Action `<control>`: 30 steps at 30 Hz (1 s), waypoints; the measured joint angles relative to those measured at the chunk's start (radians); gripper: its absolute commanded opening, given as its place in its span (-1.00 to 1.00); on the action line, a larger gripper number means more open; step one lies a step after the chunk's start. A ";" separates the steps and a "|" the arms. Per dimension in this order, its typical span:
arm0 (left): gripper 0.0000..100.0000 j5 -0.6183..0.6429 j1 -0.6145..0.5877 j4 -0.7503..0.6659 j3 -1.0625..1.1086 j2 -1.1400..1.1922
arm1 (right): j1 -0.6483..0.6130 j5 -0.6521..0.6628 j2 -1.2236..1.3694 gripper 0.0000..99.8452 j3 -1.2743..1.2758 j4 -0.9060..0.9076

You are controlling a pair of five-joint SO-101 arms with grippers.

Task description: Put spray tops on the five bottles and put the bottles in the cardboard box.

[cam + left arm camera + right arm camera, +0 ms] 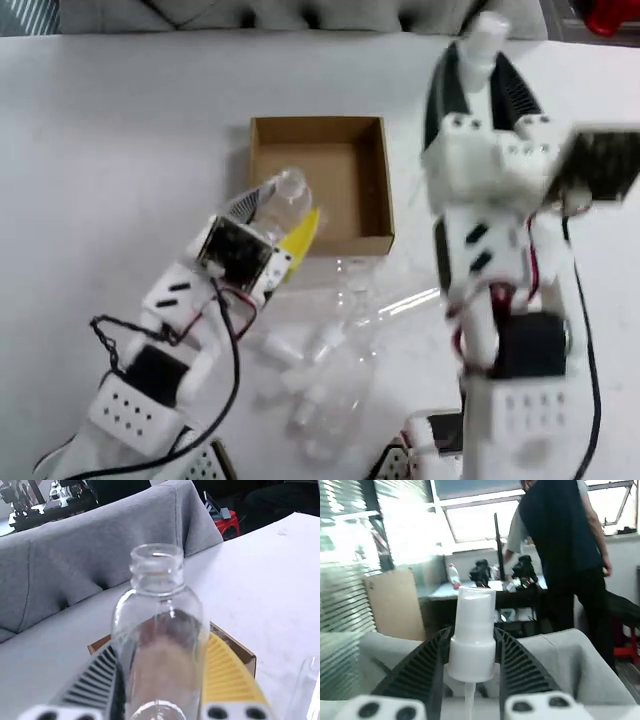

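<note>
**Relative pose of bottle and spray top before capping.** The left gripper [278,218], with one dark ribbed finger and one yellow finger, is clamped on the body of a clear, round-shouldered plastic bottle [157,630]. In the high view the bottle sits over the near left corner of the open brown cardboard box [318,122]. Its long axis runs along the fingers and away from the wrist, and its open, threaded mouth leads.

The right gripper [471,639], with black ribbed fingers, is closed on the collar of a white plastic spray top [475,605]. It is held raised, beyond the box's right side and well apart from the bottle. The top's nozzle head points away from the wrist, and its thin dip tube trails back between the fingers toward the wrist.

The spray top therefore lies to the right of the bottle mouth and farther back. As judged from these poses, the tube end does not yet face the mouth, so the two axes need to be brought into line before insertion.

The held bottle is uncapped and appears empty. More clear bottles [340,385] lie on the white table [120,150] between the arms, seemingly with loose white tops among them, though the glare makes counting unreliable. The box floor shows bare.
</note>
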 measured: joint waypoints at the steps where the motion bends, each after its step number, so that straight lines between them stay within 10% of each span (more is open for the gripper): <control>1: -0.96 -0.003 0.003 0.000 0.015 -0.025 | -0.031 0.000 -0.048 -0.97 0.012 0.000; 9: -0.96 -0.005 0.011 -0.014 0.140 -0.204 | -0.232 0.048 -0.295 -0.97 0.146 -0.169; 30: -0.96 0.155 0.011 -0.176 0.302 -0.245 | -0.508 0.138 0.109 -0.97 0.092 -0.542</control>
